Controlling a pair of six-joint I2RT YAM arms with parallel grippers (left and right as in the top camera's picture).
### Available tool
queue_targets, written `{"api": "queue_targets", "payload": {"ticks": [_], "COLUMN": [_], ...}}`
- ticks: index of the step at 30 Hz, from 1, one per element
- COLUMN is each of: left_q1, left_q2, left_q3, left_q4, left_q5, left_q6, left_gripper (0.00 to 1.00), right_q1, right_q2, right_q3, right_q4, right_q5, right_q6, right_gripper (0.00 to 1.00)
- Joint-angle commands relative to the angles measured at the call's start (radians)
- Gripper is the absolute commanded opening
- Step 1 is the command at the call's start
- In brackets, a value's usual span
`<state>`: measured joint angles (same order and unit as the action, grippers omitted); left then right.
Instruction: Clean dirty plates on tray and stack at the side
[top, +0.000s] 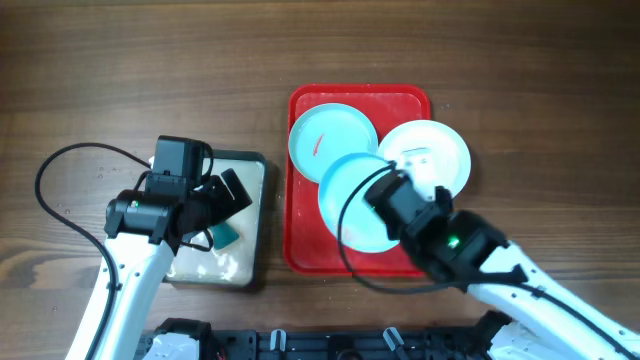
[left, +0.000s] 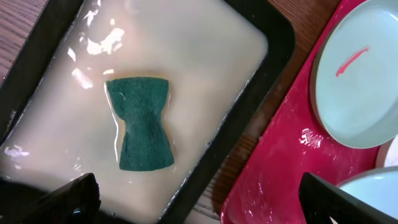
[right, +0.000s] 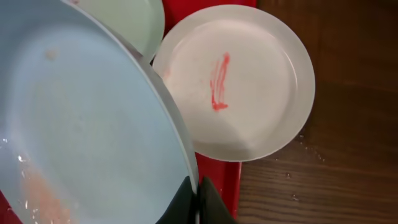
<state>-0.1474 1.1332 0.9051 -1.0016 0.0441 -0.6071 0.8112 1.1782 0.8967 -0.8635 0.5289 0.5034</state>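
The red tray holds a pale blue plate with a red smear at its back left. A white plate with a red smear overhangs the tray's right rim. My right gripper is shut on the rim of a second pale blue plate, held tilted above the tray; it fills the left of the right wrist view with a faint pink smear. My left gripper is open and empty, above the right edge of the cream tray, near the green sponge.
The dark-rimmed cream tray with milky liquid stands left of the red tray. Bare wooden table lies behind and to the right. Arm cables loop at the left.
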Motion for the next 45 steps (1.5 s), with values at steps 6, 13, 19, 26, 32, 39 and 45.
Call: {"api": "queue_targets", "payload": {"ticks": [6, 13, 19, 26, 32, 39, 45], "left_q1": [0.005, 0.005, 0.005, 0.005, 0.005, 0.005, 0.005], "left_q2": [0.000, 0.000, 0.000, 0.000, 0.000, 0.000, 0.000], "left_q3": [0.019, 0.019, 0.019, 0.019, 0.019, 0.019, 0.019], "left_q4": [0.003, 0.003, 0.003, 0.003, 0.003, 0.003, 0.003], "left_q5": [0.011, 0.011, 0.012, 0.011, 0.011, 0.011, 0.011], "left_q6": [0.005, 0.005, 0.005, 0.005, 0.005, 0.005, 0.005], "left_gripper": [1.00, 1.00, 1.00, 1.00, 1.00, 1.00, 1.00], "right_q1": [0.269, 0.359, 0.388, 0.436, 0.436, 0.439, 0.435], "right_q2": [0.049, 0.051, 0.051, 0.051, 0.051, 0.051, 0.062], "right_q3": [0.020, 0.020, 0.019, 0.019, 0.019, 0.014, 0.011], "right_q4": [0.144, 0.246, 0.246, 0.308, 0.452, 0.451, 0.407], "right_q5": [0.455, 0.584, 0.576, 0.660, 0.754, 0.753, 0.599], "right_q6": [-0.182, -0.346, -0.406, -0.497, -0.612, -0.612, -0.545], "right_gripper": [0.04, 0.04, 0.04, 0.04, 0.04, 0.04, 0.04]}}
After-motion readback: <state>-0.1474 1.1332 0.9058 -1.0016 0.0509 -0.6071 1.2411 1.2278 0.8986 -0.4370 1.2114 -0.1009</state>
